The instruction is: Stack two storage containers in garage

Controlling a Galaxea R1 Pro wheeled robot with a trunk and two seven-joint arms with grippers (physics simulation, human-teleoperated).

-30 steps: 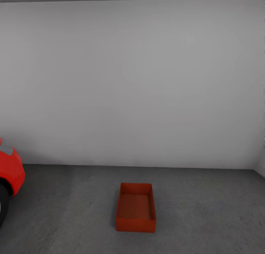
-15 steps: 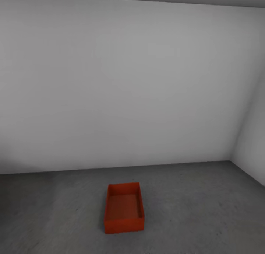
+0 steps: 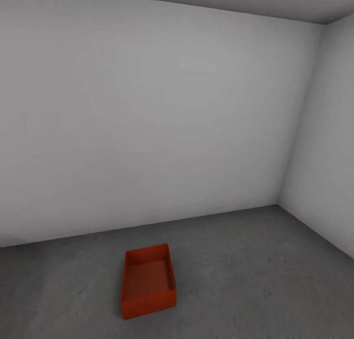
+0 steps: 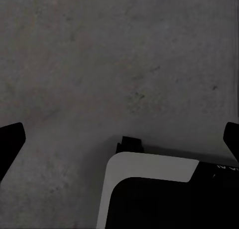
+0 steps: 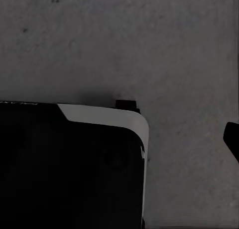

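Note:
One orange-red storage container [image 3: 147, 281] sits open side up on the dark grey concrete floor [image 3: 246, 270] of the garage, a little way out from the pale grey back wall. Nothing is inside it or on top of it. In the left wrist view my left gripper [image 4: 121, 138] hangs over bare concrete with its two dark fingertips [image 4: 10, 139] far apart and nothing between them. In the right wrist view my right gripper [image 5: 119, 139] shows one dark fingertip [image 5: 232, 139] at the picture's edge, also over bare concrete and holding nothing.
A second pale grey wall [image 3: 324, 157] meets the back wall in a corner at the right. My own black-and-white base [image 4: 164, 194] appears under both wrist cameras, and again in the right wrist view [image 5: 69, 164]. Concrete floor surrounds the container on all sides.
The head camera has swung to the right: the red car has left the picture at the left, the right-hand corner has come in, and the container now appears further left.

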